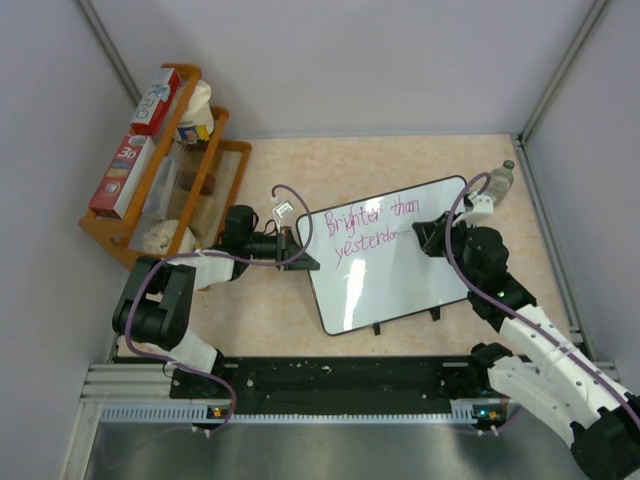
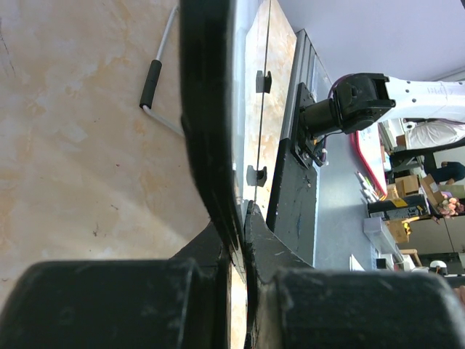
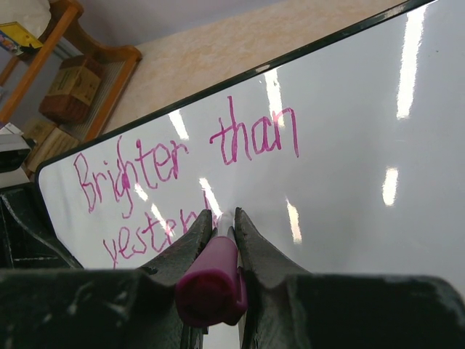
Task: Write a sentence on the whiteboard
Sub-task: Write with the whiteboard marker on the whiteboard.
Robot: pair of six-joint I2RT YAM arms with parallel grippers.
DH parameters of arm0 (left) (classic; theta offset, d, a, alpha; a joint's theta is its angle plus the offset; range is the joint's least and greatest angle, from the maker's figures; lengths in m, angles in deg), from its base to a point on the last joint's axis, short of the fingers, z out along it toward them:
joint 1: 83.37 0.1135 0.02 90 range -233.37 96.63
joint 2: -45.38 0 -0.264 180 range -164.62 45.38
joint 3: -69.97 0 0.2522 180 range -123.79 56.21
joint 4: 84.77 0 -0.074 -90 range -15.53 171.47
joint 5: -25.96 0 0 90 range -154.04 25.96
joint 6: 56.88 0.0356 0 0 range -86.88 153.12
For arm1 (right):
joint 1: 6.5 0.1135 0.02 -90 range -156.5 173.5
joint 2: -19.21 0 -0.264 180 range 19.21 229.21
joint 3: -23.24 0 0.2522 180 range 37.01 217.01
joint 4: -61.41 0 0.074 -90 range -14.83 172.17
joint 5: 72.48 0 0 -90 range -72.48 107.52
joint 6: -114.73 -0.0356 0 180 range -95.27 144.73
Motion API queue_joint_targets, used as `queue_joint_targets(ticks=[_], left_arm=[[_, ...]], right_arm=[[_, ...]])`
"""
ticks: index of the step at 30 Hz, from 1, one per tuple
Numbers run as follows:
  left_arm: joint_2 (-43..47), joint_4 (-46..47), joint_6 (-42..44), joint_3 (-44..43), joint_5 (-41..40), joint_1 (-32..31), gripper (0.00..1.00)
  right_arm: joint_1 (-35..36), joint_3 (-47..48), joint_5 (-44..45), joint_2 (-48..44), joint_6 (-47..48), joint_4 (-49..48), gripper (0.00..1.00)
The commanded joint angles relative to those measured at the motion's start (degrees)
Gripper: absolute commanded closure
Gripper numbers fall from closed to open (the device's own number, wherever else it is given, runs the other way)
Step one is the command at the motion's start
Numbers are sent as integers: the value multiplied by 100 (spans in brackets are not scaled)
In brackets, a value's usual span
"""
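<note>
Whiteboard [image 1: 400,285] stands tilted mid-table, feet on its near edge. My right pincer [image 3: 224,215] is clenched on the pink marker [image 3: 211,283], whose tip sits at the board just past "yesterd" in the sentence [image 1: 362,230]. Bare white for the remaining letters lies to the right, along a line rising slightly toward the far side. My left pincer [image 1: 292,243] is clamped on the board's left edge.

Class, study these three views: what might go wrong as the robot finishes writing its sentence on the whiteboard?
The left gripper pinches the whiteboard only at its edge, so pen pressure may pivot the board and skew the sentence. The right gripper holds the marker close over the writing, which it might smear. The bottle beside the right arm could get knocked over.
</note>
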Motion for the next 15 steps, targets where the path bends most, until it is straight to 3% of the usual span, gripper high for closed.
queue_joint_targets(ticks=[1, 15], left_arm=[[-58, -13, 1142, 197, -519, -156, 100], [-66, -13, 1142, 188, -501, -156, 100]], right_arm=[[-82, 275, 28, 40, 105, -266, 100], [-91, 231, 160, 110, 96, -328, 100]])
